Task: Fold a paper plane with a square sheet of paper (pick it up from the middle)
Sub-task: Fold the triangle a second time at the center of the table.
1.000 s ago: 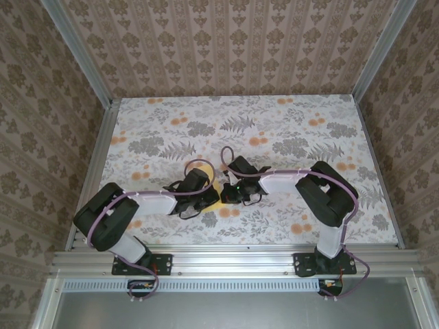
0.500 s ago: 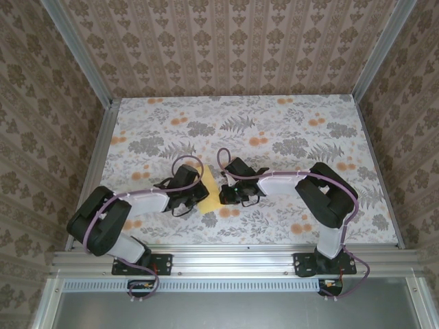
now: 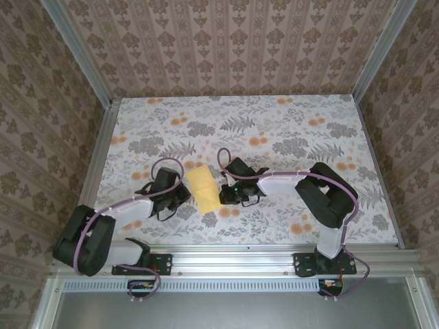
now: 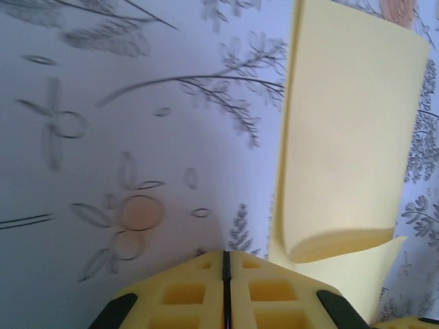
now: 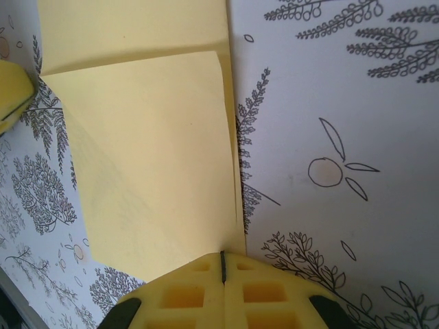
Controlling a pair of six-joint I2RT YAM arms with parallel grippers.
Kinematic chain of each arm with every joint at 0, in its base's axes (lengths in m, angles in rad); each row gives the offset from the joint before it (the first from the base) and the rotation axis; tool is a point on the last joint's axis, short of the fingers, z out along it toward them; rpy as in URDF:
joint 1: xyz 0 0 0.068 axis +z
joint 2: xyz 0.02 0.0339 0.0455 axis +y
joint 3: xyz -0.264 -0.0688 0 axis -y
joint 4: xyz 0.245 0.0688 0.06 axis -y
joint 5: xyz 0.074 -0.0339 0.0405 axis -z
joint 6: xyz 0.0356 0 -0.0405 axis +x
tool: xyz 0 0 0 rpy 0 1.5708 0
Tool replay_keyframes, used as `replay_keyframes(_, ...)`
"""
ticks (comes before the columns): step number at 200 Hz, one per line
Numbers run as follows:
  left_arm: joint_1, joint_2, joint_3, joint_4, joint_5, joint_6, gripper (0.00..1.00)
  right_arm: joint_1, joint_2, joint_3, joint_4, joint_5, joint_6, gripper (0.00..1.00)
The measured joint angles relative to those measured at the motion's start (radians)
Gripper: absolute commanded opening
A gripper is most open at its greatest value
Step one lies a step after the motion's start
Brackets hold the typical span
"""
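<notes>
The square sheet of paper lies folded on the table between the two arms, pale yellow. In the left wrist view one flap of the paper curls up off the layer beneath. My left gripper sits just left of the sheet, slightly open and empty; its fingertips are over bare table. My right gripper is shut at the sheet's right edge. Its tips meet the paper at the near corner; whether paper is pinched between them I cannot tell. No finished paper plane is in view.
The floral tablecloth covers the table, with open room at the back and right. Metal rails and patterned walls close it in on three sides. The arm bases stand at the near edge.
My left arm has drawn back to the left, off the paper, and the sheet now lies uncovered. The right gripper has stayed at the sheet's edge.
</notes>
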State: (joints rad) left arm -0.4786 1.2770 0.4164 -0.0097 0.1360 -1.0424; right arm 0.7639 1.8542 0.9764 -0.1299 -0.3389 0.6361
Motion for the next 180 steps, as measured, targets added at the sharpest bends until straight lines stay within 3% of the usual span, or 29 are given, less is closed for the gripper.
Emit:
replay_keyframes(53, -0.023, -0.176, 0.007, -0.047, 0.039, 0.049, 0.13, 0.000, 0.001, 0.006, -0.001, 0.000, 0.011, 0.06)
replay_keyframes(78, -0.061, -0.184, 0.027, -0.044, 0.052, 0.052, 0.13, 0.000, 0.004, 0.006, -0.001, -0.001, 0.019, 0.06)
replay_keyframes(180, -0.223, 0.200, 0.166, 0.092, 0.095, 0.048, 0.11, 0.000, 0.011, 0.011, 0.000, -0.009, 0.026, 0.06)
